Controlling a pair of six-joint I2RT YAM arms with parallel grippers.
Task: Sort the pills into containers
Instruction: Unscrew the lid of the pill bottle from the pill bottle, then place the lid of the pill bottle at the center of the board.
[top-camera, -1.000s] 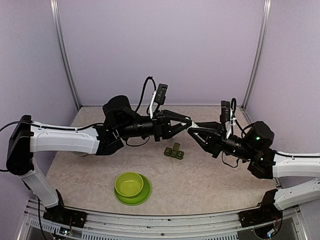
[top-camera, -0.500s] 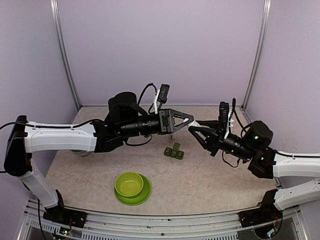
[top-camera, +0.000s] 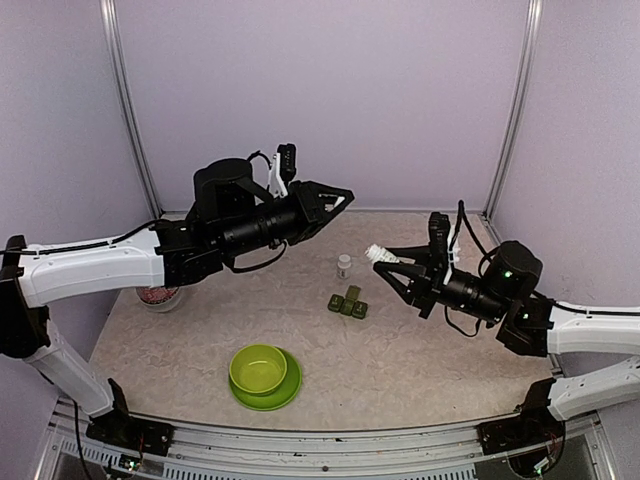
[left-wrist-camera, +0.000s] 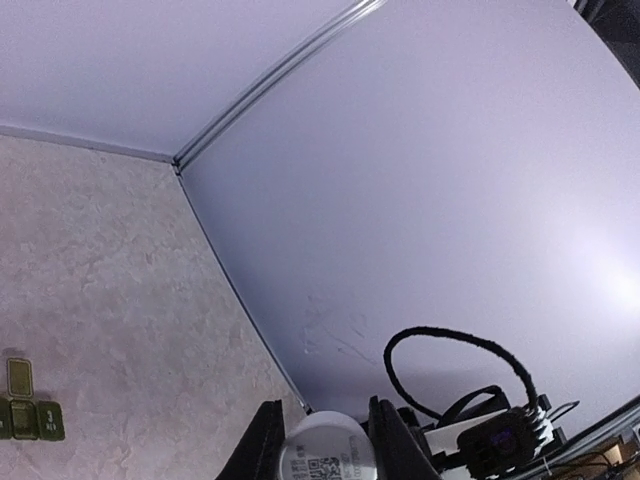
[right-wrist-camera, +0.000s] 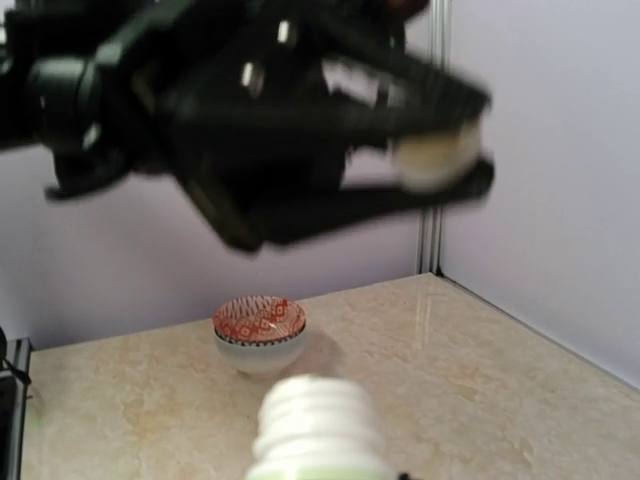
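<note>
Marble tabletop (top-camera: 430, 350); left hand (top-camera: 343, 196), clenched on cap (left-wrist-camera: 322, 455), pulled away from bottle (right-wrist-camera: 318, 425) gripped in right hand (top-camera: 388, 259).

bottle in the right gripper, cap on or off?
Off: the bottle shows a bare threaded neck; the left gripper holds the white cap apart from it.

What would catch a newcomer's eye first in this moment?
Both arms hang in mid-air above the marbled table. The left claw pinches a white round cap, and the right claw grips an open-necked white plastic bottle. Below them lie the small dark green pill box and, nearer, a lime-green bowl.
</note>
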